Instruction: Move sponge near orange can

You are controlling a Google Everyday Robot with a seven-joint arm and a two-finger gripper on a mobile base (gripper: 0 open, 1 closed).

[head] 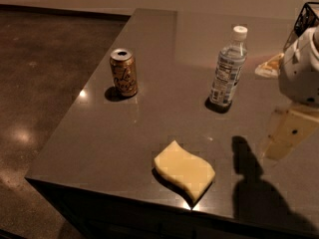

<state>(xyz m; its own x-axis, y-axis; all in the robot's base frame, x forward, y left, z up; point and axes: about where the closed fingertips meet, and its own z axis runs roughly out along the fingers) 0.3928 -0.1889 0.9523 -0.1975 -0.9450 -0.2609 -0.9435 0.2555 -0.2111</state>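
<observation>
I'm watching gripper hanging over table at R edge, spread or pressed together: can't tell | sponge lying flat nr front edge, L of gripper, apart from it | orange can standing upright back-L, well apart from sponge | water bottle standing upright R of can

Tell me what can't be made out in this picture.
Gripper, over the table's right side: arm cut off by the right edge.
Wire basket, top right corner: mostly outside the frame.
Pale thing beside the water bottle: partly behind the arm, unidentifiable.
</observation>
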